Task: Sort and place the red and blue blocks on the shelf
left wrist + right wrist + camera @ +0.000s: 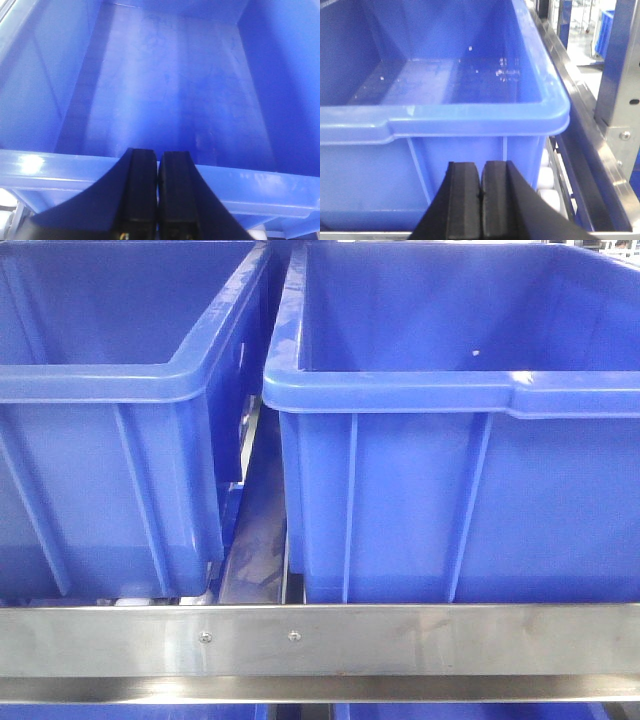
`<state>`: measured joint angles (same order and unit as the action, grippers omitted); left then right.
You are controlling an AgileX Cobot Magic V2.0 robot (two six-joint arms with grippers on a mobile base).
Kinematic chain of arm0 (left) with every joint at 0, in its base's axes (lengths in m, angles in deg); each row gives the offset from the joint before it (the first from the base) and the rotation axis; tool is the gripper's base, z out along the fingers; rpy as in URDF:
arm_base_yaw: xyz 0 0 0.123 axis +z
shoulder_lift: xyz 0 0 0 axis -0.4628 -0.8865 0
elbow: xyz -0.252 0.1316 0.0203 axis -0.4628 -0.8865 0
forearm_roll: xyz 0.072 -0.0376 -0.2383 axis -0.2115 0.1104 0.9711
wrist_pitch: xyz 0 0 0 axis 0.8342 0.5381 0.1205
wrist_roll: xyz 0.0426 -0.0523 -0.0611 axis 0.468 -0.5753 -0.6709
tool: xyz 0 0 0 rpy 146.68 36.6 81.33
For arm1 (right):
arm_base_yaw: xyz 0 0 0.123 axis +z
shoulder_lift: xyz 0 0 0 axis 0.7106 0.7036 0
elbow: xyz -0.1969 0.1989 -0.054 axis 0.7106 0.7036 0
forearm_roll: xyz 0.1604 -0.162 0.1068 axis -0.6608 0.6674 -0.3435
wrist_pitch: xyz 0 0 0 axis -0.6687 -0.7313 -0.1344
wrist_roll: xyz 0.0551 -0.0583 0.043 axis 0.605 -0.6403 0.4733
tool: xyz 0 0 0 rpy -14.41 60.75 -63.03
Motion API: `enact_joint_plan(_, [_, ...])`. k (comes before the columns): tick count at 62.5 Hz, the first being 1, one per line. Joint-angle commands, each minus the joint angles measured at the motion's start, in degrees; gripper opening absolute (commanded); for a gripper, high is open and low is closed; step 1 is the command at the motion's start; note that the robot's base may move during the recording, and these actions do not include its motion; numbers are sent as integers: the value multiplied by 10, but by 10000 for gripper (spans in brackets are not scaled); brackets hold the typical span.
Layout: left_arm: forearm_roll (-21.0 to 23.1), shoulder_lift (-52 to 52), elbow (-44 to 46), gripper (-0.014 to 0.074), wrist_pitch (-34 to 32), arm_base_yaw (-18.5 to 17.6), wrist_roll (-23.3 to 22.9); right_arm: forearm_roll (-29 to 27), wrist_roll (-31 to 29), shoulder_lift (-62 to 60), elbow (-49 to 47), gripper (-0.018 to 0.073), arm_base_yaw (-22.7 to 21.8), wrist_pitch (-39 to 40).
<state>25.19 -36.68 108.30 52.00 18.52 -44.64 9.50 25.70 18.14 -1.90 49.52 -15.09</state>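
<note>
The red and blue blocks are out of view in every frame. The shelf [320, 640] shows as a stainless-steel front rail with two screws, carrying two large blue bins. My left gripper [158, 157] is shut with nothing between its black fingers, just above the near rim of a blue bin [165, 100] whose floor is bare. My right gripper [481, 167] is also shut and holds nothing. It hovers in front of the near wall of the other blue bin [445, 85], whose floor is bare too. Neither gripper shows in the front view.
The left bin [110, 380] and right bin [460, 390] stand side by side with a narrow gap between them. White rollers [547, 182] and a steel upright [620, 100] run along the right bin's side. More blue bins sit on the tier below.
</note>
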Motion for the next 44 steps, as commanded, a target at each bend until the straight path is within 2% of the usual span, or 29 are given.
enact_joint_plan(1, [0, -1, 16, 144, -49, 0, 2, 0, -3, -12, -12, 49, -4, 47])
enact_joint_plan(44, [0, -1, 16, 144, -49, 0, 2, 0, -3, -12, -12, 49, -4, 47])
